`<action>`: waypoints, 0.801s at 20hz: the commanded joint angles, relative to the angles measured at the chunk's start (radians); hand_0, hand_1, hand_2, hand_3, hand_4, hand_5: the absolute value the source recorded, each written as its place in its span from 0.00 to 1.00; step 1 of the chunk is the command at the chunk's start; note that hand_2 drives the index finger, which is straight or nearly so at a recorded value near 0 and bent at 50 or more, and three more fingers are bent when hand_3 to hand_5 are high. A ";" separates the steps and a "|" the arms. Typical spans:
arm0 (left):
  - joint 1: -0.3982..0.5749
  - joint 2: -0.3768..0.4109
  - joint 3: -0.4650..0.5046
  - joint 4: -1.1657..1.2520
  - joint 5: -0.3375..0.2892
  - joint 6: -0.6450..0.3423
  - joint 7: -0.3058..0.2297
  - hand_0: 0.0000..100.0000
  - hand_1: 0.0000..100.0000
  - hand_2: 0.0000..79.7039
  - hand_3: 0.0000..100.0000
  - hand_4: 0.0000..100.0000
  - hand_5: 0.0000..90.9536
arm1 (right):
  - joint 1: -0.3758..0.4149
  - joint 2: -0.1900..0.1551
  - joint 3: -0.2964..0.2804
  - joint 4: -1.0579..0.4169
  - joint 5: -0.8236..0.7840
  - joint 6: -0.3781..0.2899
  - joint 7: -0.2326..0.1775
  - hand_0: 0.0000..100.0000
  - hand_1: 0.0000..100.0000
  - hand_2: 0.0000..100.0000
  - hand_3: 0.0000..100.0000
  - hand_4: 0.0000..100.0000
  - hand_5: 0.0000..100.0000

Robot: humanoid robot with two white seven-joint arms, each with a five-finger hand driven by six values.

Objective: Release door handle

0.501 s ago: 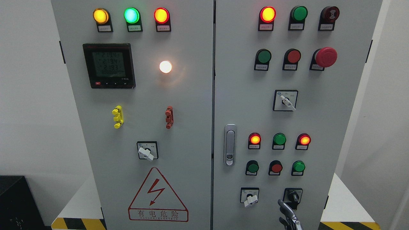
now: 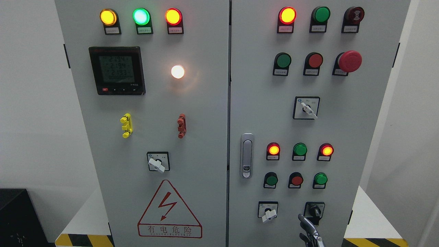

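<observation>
One door handle (image 2: 247, 156), two doors

Matt grey painted sheet-metal cabinet doors (image 2: 205, 137); brushed, satin metal door handle (image 2: 247, 155); glossy plastic emergency stop button (image 2: 350, 61); glossy black meter bezel (image 2: 117, 70).

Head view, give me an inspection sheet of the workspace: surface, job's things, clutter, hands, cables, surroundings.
Surface: grey cabinet, both doors shut.
Job's things: door handle on right door, flush, nothing touching it.
Clutter: nothing seen.
Hands: right hand at bottom edge, below the black selector switch, clear of the handle; only fingertips show. Left hand not in view.
Cables: nothing seen.
Surroundings: lit lamps, meter, red emergency button, warning triangle, hazard-striped platform, black box lower left.
</observation>
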 commanded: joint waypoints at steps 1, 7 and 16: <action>0.000 0.000 0.000 0.000 0.000 0.001 -0.001 0.00 0.00 0.06 0.11 0.00 0.00 | -0.003 -0.001 -0.007 -0.008 0.001 0.000 0.000 0.42 0.09 0.00 0.00 0.00 0.00; 0.000 0.000 0.000 0.000 0.000 0.000 -0.001 0.00 0.00 0.06 0.11 0.00 0.00 | -0.015 -0.001 -0.036 -0.045 0.128 -0.002 -0.041 0.41 0.17 0.00 0.28 0.31 0.17; 0.000 0.000 0.000 0.000 0.000 0.001 -0.001 0.00 0.00 0.06 0.11 0.00 0.00 | -0.081 0.003 -0.028 -0.064 0.475 -0.002 -0.134 0.42 0.23 0.00 0.61 0.62 0.62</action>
